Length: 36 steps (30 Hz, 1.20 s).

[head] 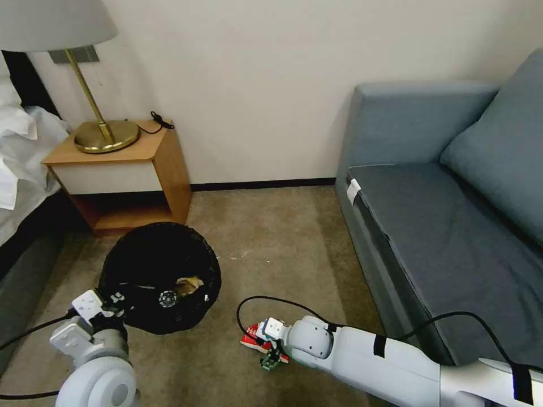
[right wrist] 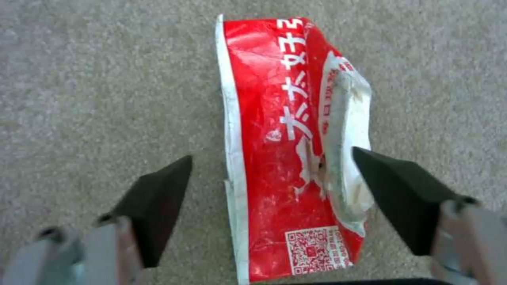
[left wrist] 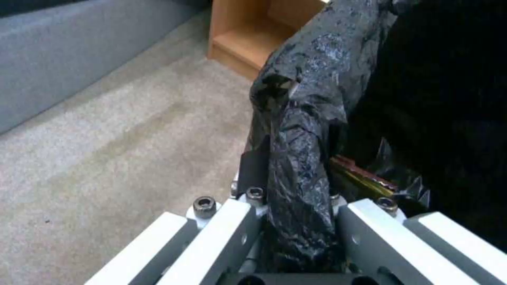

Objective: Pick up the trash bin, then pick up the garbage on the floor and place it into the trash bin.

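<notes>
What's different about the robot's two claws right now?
The left gripper is shut on the trash bin, pinching its bag-covered rim, while the right gripper is open and holds nothing. The left gripper is up at the bin's edge; the right gripper is down by the carpet, its fingers on either side of the red-and-white packet, which lies flat. Both reach toward things of the cleanup job.

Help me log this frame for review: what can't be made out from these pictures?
- Bin: its wall is covered by the black bag in the head view; in the left wrist view the left gripper, clamped on the rim, blocks most of the inside.
- Bin contents: a tan piece, a round silvery patterned thing and a thin light strip show; the rest is lost in the dark.
- Red packet: the right arm covers most of it in the head view; whether the open right gripper touches it is unclear.
</notes>
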{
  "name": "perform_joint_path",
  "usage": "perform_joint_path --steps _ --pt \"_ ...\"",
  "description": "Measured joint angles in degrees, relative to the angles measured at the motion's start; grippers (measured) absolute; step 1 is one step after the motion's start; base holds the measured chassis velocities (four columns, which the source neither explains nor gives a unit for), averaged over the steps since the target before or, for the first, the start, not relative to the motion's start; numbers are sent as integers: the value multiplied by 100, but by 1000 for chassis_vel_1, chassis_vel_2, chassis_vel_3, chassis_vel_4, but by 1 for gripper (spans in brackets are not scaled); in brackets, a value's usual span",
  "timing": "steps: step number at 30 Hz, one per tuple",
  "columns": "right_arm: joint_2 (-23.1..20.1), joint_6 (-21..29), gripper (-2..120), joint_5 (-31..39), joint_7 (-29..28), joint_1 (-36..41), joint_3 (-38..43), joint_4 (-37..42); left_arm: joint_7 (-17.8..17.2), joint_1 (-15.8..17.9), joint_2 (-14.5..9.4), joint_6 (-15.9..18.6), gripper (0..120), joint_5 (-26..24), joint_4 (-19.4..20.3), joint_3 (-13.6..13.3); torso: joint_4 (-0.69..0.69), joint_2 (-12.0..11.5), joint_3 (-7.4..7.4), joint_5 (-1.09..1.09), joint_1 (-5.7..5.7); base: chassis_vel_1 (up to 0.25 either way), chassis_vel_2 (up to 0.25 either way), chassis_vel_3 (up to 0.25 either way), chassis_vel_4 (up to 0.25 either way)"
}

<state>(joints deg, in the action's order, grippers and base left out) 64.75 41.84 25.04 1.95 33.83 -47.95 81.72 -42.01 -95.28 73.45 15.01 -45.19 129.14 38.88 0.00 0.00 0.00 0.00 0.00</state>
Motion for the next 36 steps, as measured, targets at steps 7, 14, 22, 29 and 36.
perform_joint_path --steps 7,14,22,29,36 --pt "-5 -30 50 6 -48 59 67 -22 0 -2 -8 -3 3 11 16 -15 0 0 0 0 0 0 0 0 0" --pt "-40 -93 20 25 -131 148 136 -15 0 24 -53 -3 3 5 19 -18 0 0 0 0 0 0 0 0 0" --pt "-170 -22 0 337 -181 363 878 392 -8 74 -44 -3 3 -13 19 -50 0 0 0 0 0 0 0 0 0" --pt "-347 -10 0 782 -349 550 2167 890 -11 1 8 -3 3 13 79 -53 1 0 0 1 0 0 0 0 0" --pt "-584 -93 0 1145 -571 452 3012 973 -11 -62 -43 -10 3 12 153 15 0 0 0 -1 0 0 0 0 0"
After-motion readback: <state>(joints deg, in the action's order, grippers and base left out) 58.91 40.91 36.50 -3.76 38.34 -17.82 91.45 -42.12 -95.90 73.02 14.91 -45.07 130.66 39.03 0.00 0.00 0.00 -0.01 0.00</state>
